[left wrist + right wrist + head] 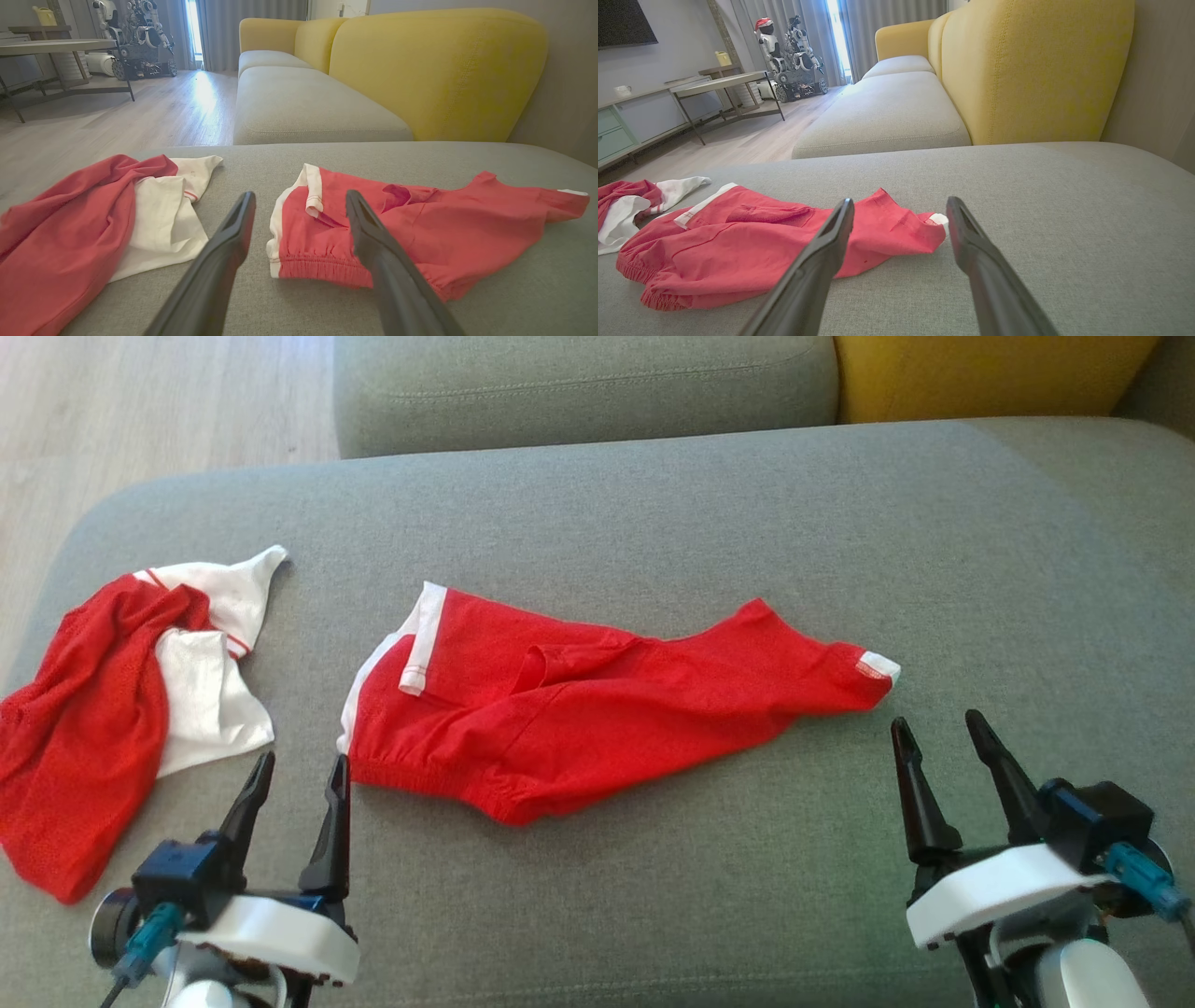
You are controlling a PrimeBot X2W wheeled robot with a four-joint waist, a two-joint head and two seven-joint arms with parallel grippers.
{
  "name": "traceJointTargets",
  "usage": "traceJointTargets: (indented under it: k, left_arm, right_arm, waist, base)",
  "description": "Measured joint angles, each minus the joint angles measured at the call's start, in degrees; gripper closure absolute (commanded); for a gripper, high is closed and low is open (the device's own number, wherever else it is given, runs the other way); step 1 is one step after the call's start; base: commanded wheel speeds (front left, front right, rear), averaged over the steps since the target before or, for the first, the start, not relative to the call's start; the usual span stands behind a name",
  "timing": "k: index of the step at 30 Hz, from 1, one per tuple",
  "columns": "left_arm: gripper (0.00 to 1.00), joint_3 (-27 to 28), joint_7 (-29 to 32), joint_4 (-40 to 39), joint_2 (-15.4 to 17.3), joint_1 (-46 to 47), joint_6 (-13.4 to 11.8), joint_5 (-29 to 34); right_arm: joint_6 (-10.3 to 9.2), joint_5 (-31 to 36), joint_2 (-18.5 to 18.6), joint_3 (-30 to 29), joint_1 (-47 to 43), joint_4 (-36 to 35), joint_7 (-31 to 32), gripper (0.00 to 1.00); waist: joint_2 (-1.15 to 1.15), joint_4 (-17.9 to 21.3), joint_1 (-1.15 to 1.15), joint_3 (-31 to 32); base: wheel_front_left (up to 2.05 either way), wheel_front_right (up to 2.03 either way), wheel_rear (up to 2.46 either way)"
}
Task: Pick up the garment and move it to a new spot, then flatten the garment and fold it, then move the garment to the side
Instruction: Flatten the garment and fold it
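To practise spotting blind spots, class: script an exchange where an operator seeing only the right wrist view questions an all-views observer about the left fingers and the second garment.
Operator: Are the left fingers open?
Observer: Yes; the left fingers are spread and empty, tips near the elastic waistband of the red mesh shorts with white trim.
Operator: Does the second garment touch the shorts?
Observer: No; the crumpled red-and-white mesh jersey lies apart, bare grey fabric sofa cushion between.
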State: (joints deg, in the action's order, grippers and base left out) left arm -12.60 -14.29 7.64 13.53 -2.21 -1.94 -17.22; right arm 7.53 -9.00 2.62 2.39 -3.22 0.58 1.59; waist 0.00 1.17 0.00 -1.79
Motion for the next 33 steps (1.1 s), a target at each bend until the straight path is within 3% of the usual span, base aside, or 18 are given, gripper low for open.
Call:
traceJointTargets:
  k: [12, 23, 32, 33]
  left_arm:
    - [0.0, -0.65, 0.0, 0.13, -1.16, 0.19, 1.03, 1.01]
    - [0.0, -8.62, 8.62, 7.66, -6.03, 1.3, 6.55, -4.22]
    - [0.0, -10.65, 6.38, 14.08, -6.82, 8.05, 8.31, -6.41]
    - [0.58, -11.0, 5.93, 14.13, -6.79, 8.52, 8.59, -6.8]
  right_arm:
    - [0.0, -0.01, 0.0, 0.26, 0.13, -0.19, -0.05, 0.0]
    - [0.0, -0.6, 0.0, 1.09, 1.33, -0.51, -0.58, 0.0]
    - [0.0, -1.09, 0.0, 1.23, 3.42, -0.1, -1.18, 0.0]
    - [0.0, -1.09, 0.0, 1.23, 3.61, -0.09, -1.22, 0.0]
  waist:
    - [0.0, 0.21, 0.0, -1.09]
    - [0.0, 1.43, 0.0, -5.47]
    - [0.0, 3.09, 0.0, -8.04]
    - [0.0, 3.2, 0.0, -8.15]
  base:
    - [0.0, 0.0, 0.0]
    - [0.0, 0.0, 0.0]
    - [0.0, 0.0, 0.0]
    - [0.0, 0.0, 0.0]
